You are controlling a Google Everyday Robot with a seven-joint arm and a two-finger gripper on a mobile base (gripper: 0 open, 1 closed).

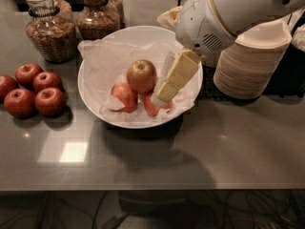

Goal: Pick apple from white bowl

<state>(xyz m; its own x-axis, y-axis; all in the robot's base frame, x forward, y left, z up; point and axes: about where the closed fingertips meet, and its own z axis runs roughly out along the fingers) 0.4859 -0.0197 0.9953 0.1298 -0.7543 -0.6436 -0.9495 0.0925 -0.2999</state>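
In the camera view, the pick had not yet been made. The apple (141,75) sat in the middle of the white bowl (89,101), perched on two redder apples (125,95) over the crinkled paper lining, with nothing gripping it. What remained, as I judged it, was the closing in, the grasp and the lift clear of the rim.

The gripper (161,98) hung inside the bowl's outline, slanting down from the upper right, its tip just beside the apple on the right and high over the paper. It appeared to hold nothing. Whether the claw was open or closed could not be told from this angle, but its tip touched neither the paper nor the redder fruit beneath.
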